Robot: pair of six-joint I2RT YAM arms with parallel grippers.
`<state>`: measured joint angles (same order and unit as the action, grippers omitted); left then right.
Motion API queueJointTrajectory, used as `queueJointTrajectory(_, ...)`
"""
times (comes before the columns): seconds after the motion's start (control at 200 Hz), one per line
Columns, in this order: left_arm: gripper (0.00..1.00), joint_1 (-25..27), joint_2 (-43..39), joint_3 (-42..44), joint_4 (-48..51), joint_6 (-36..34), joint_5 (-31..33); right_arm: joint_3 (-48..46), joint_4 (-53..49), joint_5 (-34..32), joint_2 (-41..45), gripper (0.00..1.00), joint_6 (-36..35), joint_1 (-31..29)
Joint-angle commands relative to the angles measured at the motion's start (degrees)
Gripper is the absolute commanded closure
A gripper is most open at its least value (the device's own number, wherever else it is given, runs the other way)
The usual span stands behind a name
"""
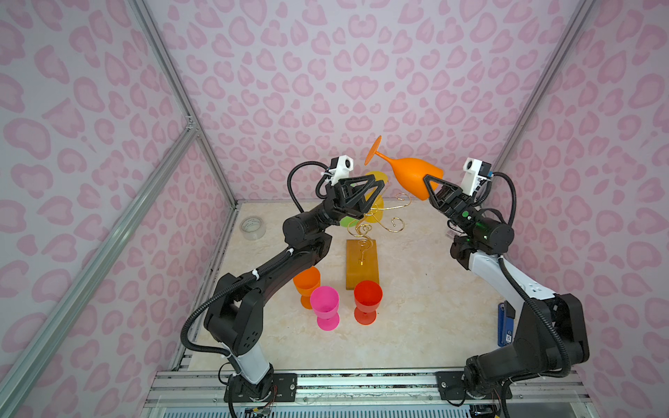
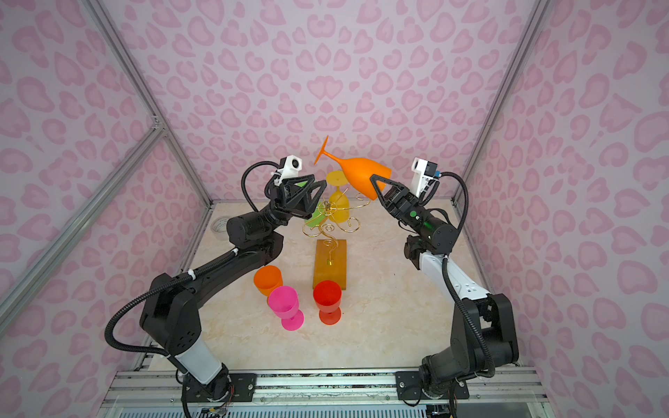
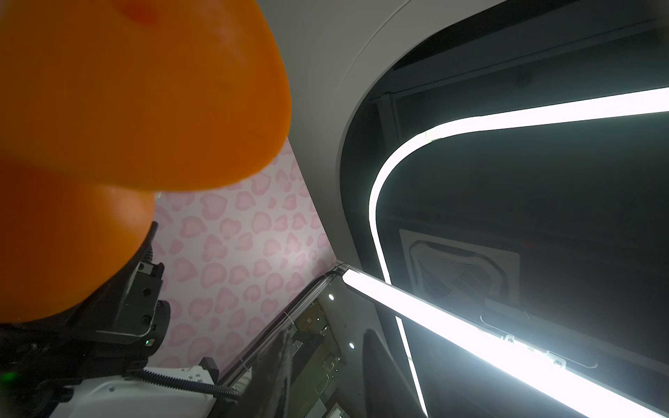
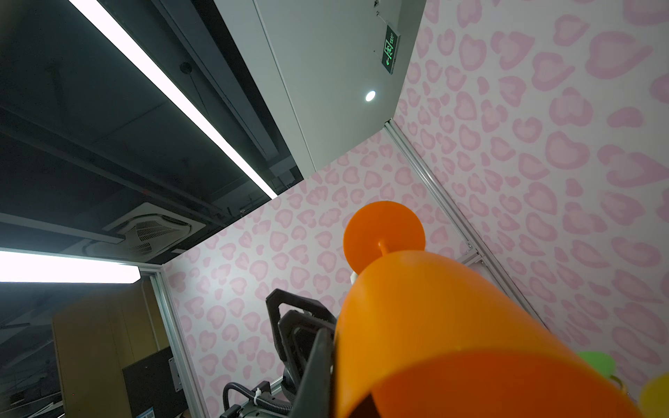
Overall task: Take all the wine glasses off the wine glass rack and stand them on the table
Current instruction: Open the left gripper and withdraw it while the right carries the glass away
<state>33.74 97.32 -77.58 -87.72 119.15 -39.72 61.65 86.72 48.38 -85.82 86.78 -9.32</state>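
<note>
Right gripper (image 1: pixel 429 181) is pinching the tilted orange wine glass (image 1: pixel 409 172) by its rim above the wine glass rack (image 1: pixel 369 275). Left gripper (image 1: pixel 373 199) is hanging slightly parted and empty. The rim grip could slip, dropping the glass.

The wine glass (image 1: pixel 416 173) (image 2: pixel 362 173) (image 4: pixel 452 325) is opaque orange, with a long tapered bowl, a thin stem and a flat round foot. It is in the air above the far part of the worktop, tipped almost onto its side with the foot raised. The right gripper (image 1: pixel 429 182) has its jaws clamped on the bowl's rim. The wine glass rack (image 1: pixel 362 264) (image 2: pixel 329 264) stands upright mid-worktop, with curled gold wire arms on a wavy stem above an amber wooden base.
</note>
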Motion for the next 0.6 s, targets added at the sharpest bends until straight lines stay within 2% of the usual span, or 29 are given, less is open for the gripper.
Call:
queueJointTrajectory(0.0, 0.65, 0.2, -1.9, 0.1, 0.7, -4.8, -3.5, 0.8, -4.3, 0.7, 0.9, 1.00, -2.2, 0.9)
queueJointTrajectory(0.08, 0.60, 0.3, -3.9, 1.5, 4.4, -9.0, -5.5, 1.2, -16.0, 1.6, 4.3, 1.00, -10.1, 1.6)
queueJointTrajectory(0.13, 0.59, 0.3, -5.5, 2.1, 7.5, -12.5, -6.9, 1.2, -27.4, 0.7, 7.7, 1.00, -17.1, 1.7)
queueJointTrajectory(0.195, 0.57, 0.3, -7.4, 2.3, 12.3, -17.5, -8.5, 2.9, -45.5, -1.6, 12.2, 1.00, -29.6, 1.8)
queueJointTrajectory(0.275, 0.55, 0.3, -10.3, 2.2, 21.6, -25.2, -10.6, 7.4, -69.1, -7.0, 16.4, 1.00, -44.9, 1.7)
queueJointTrajectory(0.36, 0.53, 0.2, -13.6, 1.8, 33.2, -35.1, -11.2, 13.0, -89.5, -15.4, 19.2, 1.00, -56.3, 1.8)
queueJointTrajectory(0.47, 0.52, 0.1, -17.7, 0.9, 49.0, -48.5, -9.8, 18.7, -107.4, -25.6, 20.8, 1.00, -63.0, 2.8)
queueJointTrajectory(0.595, 0.48, 0.1, -22.9, -1.8, 67.2, -63.4, -4.3, 20.4, -117.6, -30.2, 22.6, 1.00, -64.9, 6.7)
